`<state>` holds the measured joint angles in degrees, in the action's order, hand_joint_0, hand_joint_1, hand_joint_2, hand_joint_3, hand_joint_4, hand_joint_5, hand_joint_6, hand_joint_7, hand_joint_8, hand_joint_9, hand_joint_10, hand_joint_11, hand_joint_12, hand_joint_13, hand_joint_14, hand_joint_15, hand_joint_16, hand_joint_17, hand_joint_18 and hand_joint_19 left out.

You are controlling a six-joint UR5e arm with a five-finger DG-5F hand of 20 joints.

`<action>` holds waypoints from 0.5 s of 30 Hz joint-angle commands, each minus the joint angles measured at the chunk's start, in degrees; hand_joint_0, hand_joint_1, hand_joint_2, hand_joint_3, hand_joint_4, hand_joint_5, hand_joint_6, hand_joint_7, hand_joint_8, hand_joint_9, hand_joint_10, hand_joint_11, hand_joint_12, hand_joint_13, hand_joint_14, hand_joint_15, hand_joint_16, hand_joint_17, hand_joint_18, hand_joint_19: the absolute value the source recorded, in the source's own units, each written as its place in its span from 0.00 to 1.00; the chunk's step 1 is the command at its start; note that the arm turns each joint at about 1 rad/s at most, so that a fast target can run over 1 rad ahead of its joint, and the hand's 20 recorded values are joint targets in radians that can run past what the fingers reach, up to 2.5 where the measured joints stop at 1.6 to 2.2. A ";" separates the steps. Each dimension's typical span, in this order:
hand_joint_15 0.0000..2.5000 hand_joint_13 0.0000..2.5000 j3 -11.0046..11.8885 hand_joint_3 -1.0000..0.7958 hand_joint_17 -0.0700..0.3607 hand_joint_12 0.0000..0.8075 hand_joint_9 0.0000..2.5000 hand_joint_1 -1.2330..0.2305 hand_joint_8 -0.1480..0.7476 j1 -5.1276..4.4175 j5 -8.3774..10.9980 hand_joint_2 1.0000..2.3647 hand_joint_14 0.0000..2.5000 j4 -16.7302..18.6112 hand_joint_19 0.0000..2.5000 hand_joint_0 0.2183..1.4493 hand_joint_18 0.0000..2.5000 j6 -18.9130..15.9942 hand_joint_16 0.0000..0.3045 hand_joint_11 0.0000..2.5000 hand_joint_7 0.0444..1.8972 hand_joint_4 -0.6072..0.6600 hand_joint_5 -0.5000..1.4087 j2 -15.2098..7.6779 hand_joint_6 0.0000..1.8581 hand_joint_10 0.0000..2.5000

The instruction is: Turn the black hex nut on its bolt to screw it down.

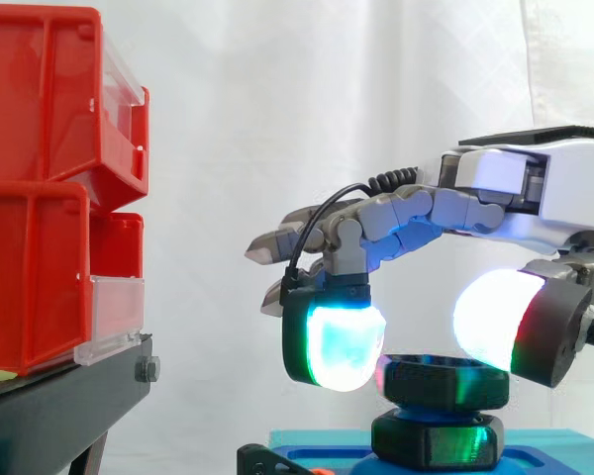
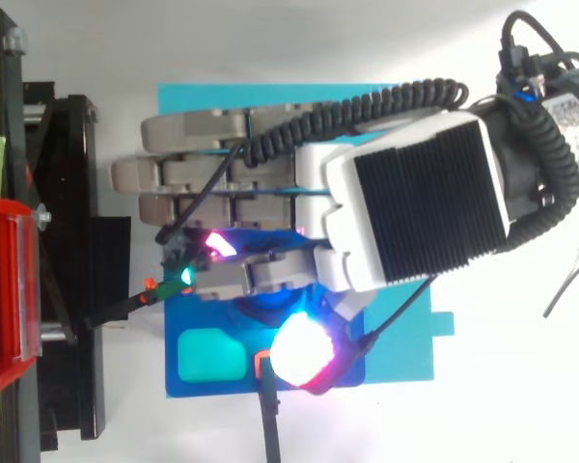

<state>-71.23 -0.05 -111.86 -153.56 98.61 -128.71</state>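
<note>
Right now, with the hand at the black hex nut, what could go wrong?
1. The hand pinches the black hex nut with its glowing fingers set high, near the nut's upper rim. They may slip off once it turns.
2. The hand's straight grey fingers reach toward the black metal stand that carries the red plastic bins. A wide wrist turn might bump it.

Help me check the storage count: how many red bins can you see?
2. The upper red bin sits on the lower red bin, stacked on the black stand at the side view's left edge. Others may be hidden beyond that edge.
</note>
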 commanded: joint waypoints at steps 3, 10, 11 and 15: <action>0.00 0.13 0.04 0.28 0.39 0.45 0.25 0.69 0.42 1.28 -1.78 0.00 0.00 0.98 0.09 0.19 0.06 -0.09 0.14 0.02 0.67 0.59 0.24 -0.05 0.33 0.00; 0.00 0.13 -0.05 0.28 0.39 0.44 0.25 0.69 0.42 1.11 -2.14 0.00 0.00 1.94 0.08 0.19 0.06 0.00 0.14 0.02 0.69 0.59 0.24 0.04 0.31 0.00; 0.00 0.13 0.04 0.28 0.39 0.44 0.25 0.69 0.42 1.02 -2.14 0.00 0.00 2.30 0.07 0.19 0.06 0.00 0.14 0.02 0.69 0.59 0.24 0.04 0.31 0.00; 0.00 0.13 0.04 0.28 0.39 0.44 0.25 0.69 0.42 0.58 -1.87 0.00 0.00 5.81 0.07 0.19 0.06 0.00 0.14 0.02 0.71 0.59 0.24 0.04 0.29 0.00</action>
<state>-71.19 0.84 -113.86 -150.01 98.60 -128.68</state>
